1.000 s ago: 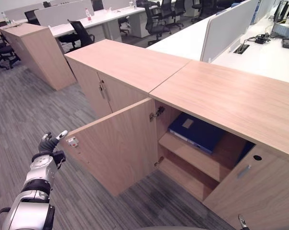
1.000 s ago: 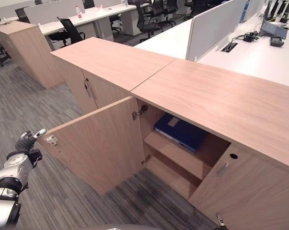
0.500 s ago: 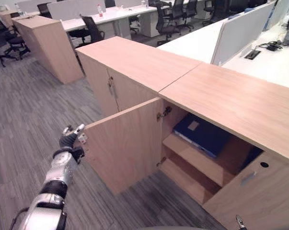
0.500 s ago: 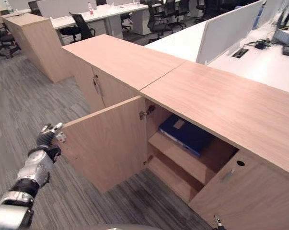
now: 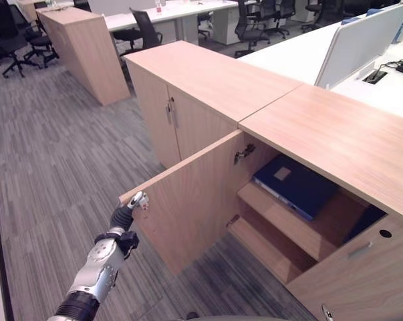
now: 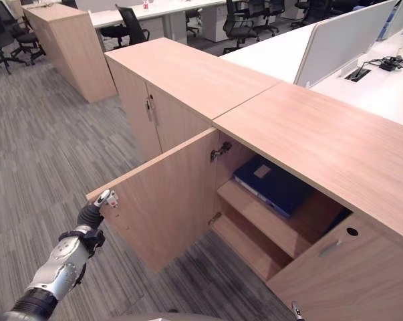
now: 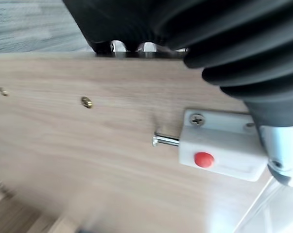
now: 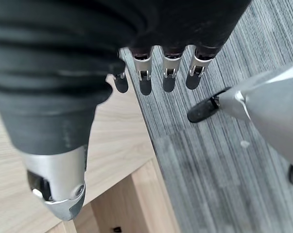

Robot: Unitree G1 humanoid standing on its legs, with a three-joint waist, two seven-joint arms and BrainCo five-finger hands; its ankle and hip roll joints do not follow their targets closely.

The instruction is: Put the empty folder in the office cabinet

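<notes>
The folder (image 5: 296, 187) lies flat on the cabinet's (image 5: 335, 140) upper shelf, door (image 5: 194, 204) swung open over grey carpet (image 5: 47, 154). Left hand (image 5: 124, 215) meets the door's outer edge. Its wrist view: fingers (image 7: 118, 46) hooked over that edge beside a white latch (image 7: 221, 150). Right hand (image 8: 156, 73): fingers straight, empty.

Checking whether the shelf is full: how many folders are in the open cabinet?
2: a blue folder lying flat on the upper shelf of the open cabinet, and another blue one partly hidden at the right. More may be hidden behind the closed right-hand door.

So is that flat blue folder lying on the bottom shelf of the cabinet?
No, the flat blue folder lies on the upper shelf of the open cabinet, with the bottom shelf bare beneath it.
</notes>
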